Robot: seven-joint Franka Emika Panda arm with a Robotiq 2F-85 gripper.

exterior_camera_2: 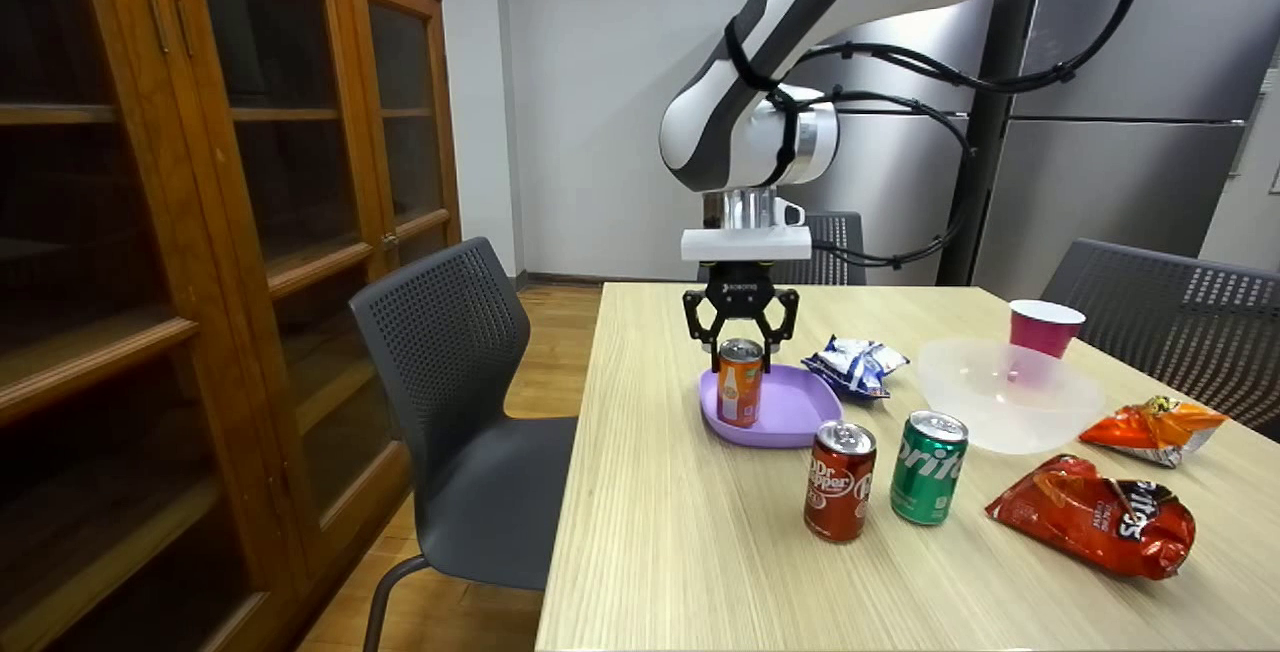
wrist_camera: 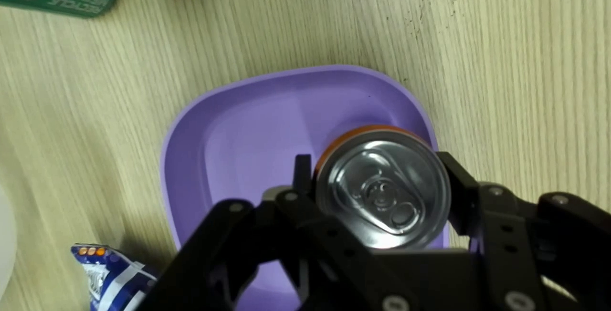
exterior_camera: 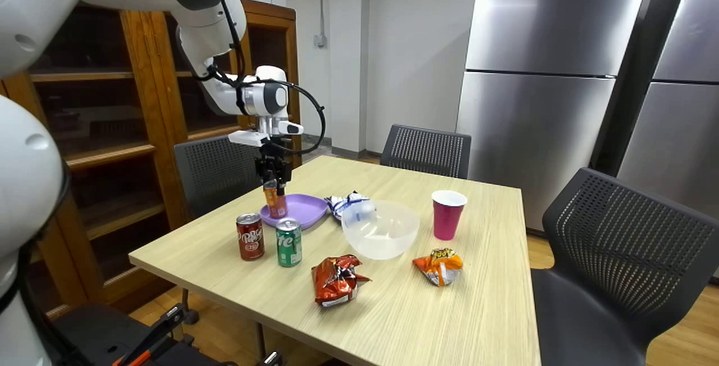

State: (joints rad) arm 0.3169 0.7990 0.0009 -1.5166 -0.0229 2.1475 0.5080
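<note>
My gripper (exterior_camera_2: 741,362) points straight down with its two black fingers on either side of the upper part of an orange can (exterior_camera_2: 739,400). In the wrist view the gripper (wrist_camera: 374,177) has both fingers against or very close to the can's sides, and the silver lid of the can (wrist_camera: 382,191) faces the camera. The can is upright within the purple plate (exterior_camera_2: 800,410), near one rounded corner; it is hard to tell whether its base touches the plate. The can (exterior_camera: 276,204) also shows in an exterior view, partly behind a finger.
A Dr Pepper can (exterior_camera_2: 840,482) and a green Sprite can (exterior_camera_2: 928,469) stand near the plate. A blue chip bag (exterior_camera_2: 857,367), a translucent bowl (exterior_camera: 381,231), a pink cup (exterior_camera: 447,214), a red bag (exterior_camera: 337,280) and an orange bag (exterior_camera: 441,266) are on the table. Chairs surround it.
</note>
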